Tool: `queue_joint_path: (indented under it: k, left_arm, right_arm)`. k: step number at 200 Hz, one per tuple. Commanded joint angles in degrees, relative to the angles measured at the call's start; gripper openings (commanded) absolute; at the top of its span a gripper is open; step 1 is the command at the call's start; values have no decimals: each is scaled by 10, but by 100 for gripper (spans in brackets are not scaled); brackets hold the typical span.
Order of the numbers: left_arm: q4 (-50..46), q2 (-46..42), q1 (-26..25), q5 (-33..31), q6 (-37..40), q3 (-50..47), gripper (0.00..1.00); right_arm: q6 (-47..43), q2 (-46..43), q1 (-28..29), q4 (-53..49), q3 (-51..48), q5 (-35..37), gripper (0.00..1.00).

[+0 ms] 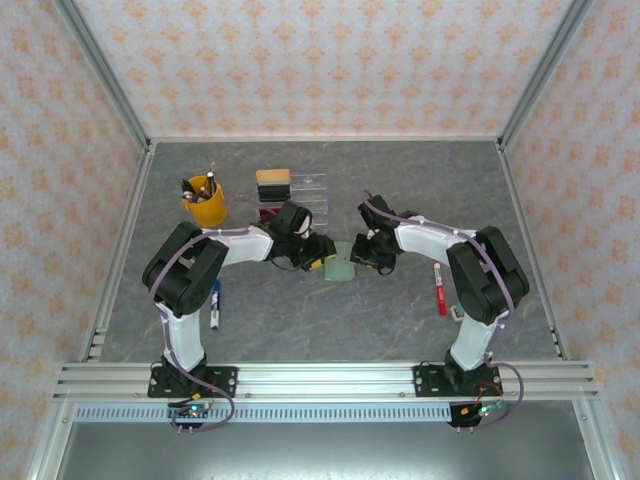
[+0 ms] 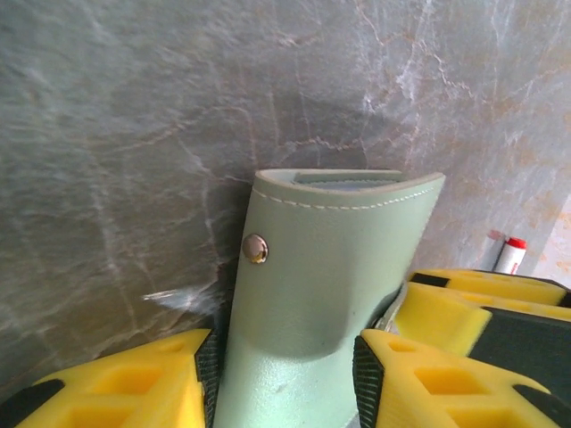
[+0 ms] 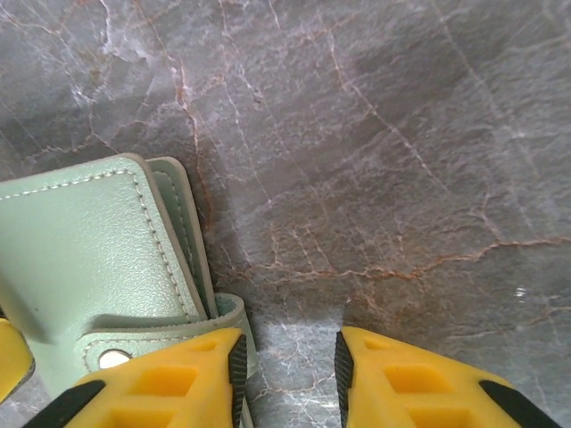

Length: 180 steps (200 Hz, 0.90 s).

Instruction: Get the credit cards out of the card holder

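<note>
inward, bent low: left pincer (image 2: 284, 361) clamps card holder (image 2: 330, 259), right pincer (image 3: 290, 361) alongside.

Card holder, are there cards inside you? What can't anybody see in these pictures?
Whether cards sit inside the card holder: in the left wrist view its top slit is too narrow to tell.
Its bottom end: cut off by that view's lower edge, between the left pincer fingers.
Its left part: past the right wrist view's edge; the right pincer covers a corner.
Top view: tiny, both pincers overlap it.
</note>
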Motion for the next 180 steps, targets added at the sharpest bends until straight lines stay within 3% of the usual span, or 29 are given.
queue_joint_path:
  k: [1,41,64,107,142,180]
  left_arm:
    - [3,23,-6,44,2,17,47]
    - [53,13,-7,91,3,15,43]
    - [55,6,-6,87,14,13,32]
    - [50,-42,-7,69,41,-1,11]
    - [61,-63,-6,64,55,-7,0]
    - [65,-70,-6,67,66,-7,0]
  right_arm:
    - [-14,18,3,-14,7,-11,32]
    - [-17,21,3,-16,12,-13,32]
    - [-16,0,3,-20,8,10,32]
    - [-14,-94,3,-59,-9,120,32]
    - [-20,-158,3,-4,-37,14,35]
    - [6,-165,3,53,-43,-80,35]
